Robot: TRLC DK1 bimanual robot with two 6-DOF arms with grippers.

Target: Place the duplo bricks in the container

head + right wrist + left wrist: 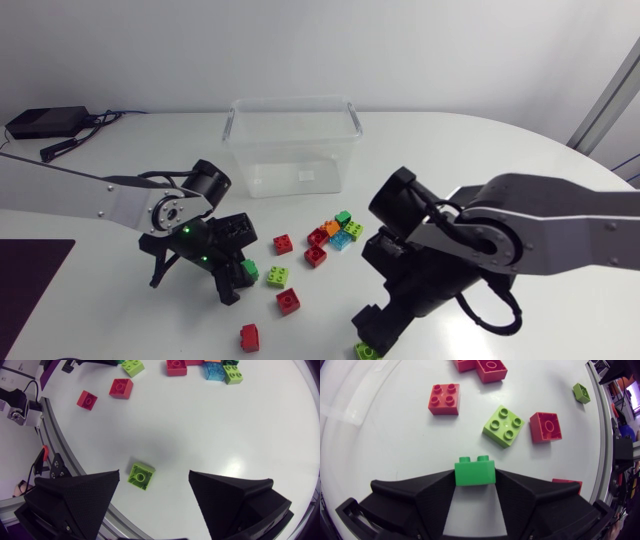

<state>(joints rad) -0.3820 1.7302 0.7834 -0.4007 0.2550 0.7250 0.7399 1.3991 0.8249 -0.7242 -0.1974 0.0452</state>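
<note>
Green brick: studded plastic; your left gripper is pinching it.
Right gripper: you are holding it spread over a lime brick at the table edge.

The table is big and white, with a round edge on the far right. Soft light falls on it, and the top shines a little. On the far left sits a black box with a cable. A dark purple mat lies near, on the left.
</note>
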